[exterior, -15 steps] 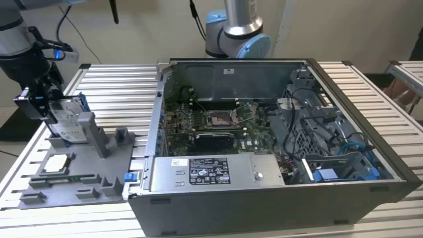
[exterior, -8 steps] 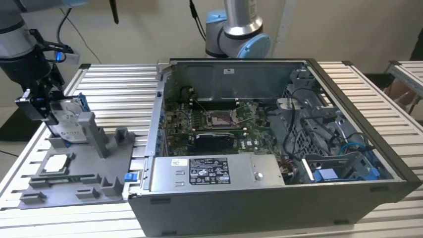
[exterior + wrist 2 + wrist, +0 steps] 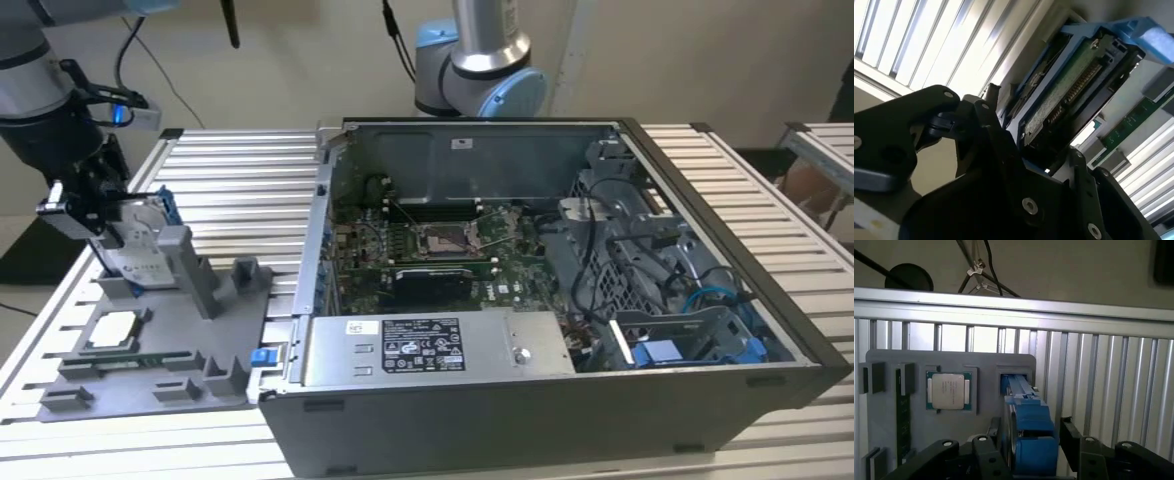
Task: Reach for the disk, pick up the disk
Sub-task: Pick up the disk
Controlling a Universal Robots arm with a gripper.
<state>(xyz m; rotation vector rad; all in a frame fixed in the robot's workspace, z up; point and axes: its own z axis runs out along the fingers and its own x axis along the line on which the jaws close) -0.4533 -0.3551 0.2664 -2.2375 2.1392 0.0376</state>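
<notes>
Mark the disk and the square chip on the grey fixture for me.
the disk (image 3: 1029, 422): first wrist view, on its blue bracket.
the square chip (image 3: 947, 391): first wrist view, middle of its silver lid.

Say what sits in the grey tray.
The disk on edge in a slot, a square chip in a recess, a memory stick. The disk hides its slot's floor.

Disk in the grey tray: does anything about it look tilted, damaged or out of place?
Nothing stands out. The disk stands upright on edge in a slot of the grey tray, with no visible damage, and the gripper straddles it.
</notes>
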